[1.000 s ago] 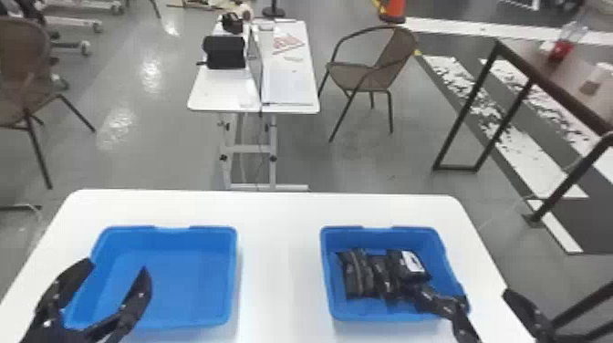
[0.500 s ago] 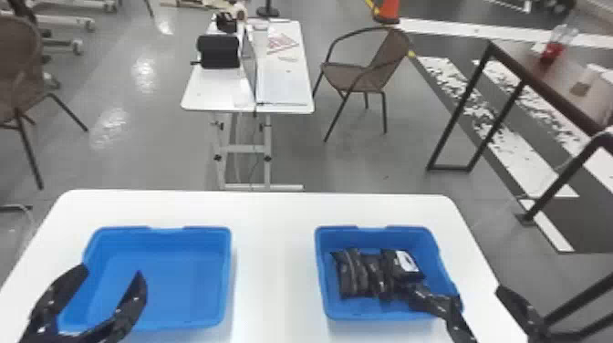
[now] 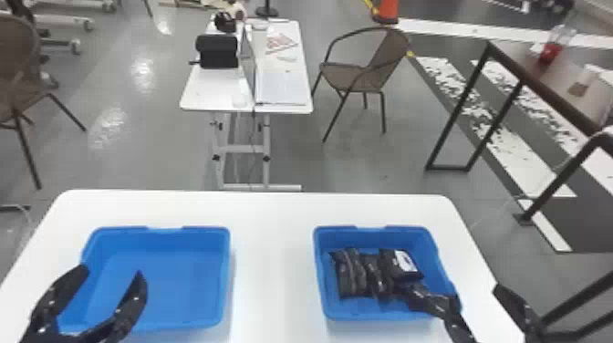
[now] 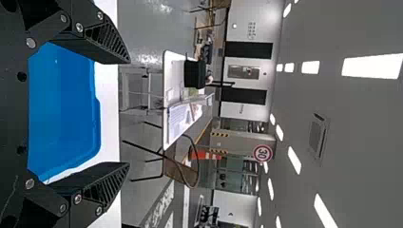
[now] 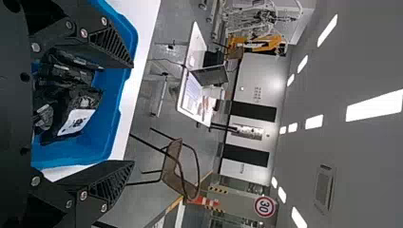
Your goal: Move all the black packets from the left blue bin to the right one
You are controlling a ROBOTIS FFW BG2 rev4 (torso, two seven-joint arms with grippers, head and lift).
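On the white table (image 3: 273, 255), above grey floor (image 3: 146, 159), sit two blue bins (image 3: 182, 278).

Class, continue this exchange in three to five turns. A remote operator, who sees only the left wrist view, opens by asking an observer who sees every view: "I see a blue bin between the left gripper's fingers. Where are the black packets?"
Observer: In the head view, the black packets lie bunched together in the right bin.
Operator: How do the right gripper's fingers stand?
Observer: The right wrist view shows the right gripper with its fingers spread wide apart.
Operator: Does anything mark out one of the packets?
Observer: Yes, one packet carries a white label, turned up towards the head camera.
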